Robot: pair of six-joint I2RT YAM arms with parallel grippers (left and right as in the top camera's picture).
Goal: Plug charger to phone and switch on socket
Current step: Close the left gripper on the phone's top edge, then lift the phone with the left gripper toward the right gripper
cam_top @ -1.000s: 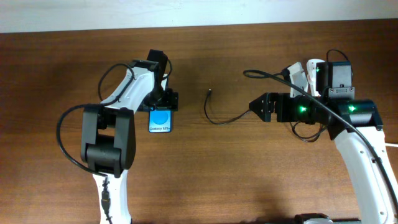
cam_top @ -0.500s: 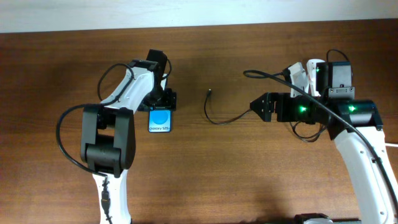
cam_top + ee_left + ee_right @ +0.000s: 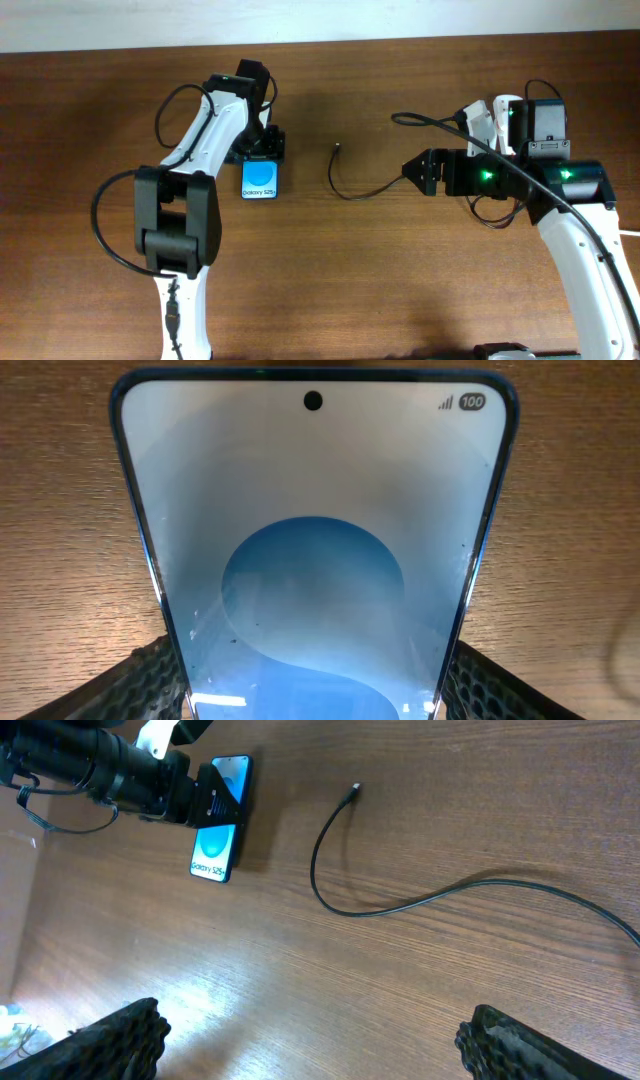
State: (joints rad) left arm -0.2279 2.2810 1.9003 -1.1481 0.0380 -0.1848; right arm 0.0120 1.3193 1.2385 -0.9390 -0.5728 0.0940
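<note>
The phone (image 3: 261, 178), with a blue screen and a white band, is held just above the table left of centre. My left gripper (image 3: 262, 150) is shut around its middle. In the left wrist view the phone (image 3: 313, 510) fills the frame between the two fingers (image 3: 313, 685). The charger, a thin black cable (image 3: 350, 194), has its plug tip (image 3: 337, 148) lying free at mid-table; it also shows in the right wrist view (image 3: 330, 905). My right gripper (image 3: 412, 172) is open and empty beside the cable (image 3: 320, 1040). The white socket strip (image 3: 480, 118) is mostly hidden behind my right arm.
The wooden table (image 3: 330, 280) runs to a white wall at the back. A thick black arm cable (image 3: 430, 122) arches over the right side. The phone and left gripper also show in the right wrist view (image 3: 220, 820).
My left gripper has drawn the phone a little toward the back of the table and slightly right. The right arm and the charger cable have not moved.
</note>
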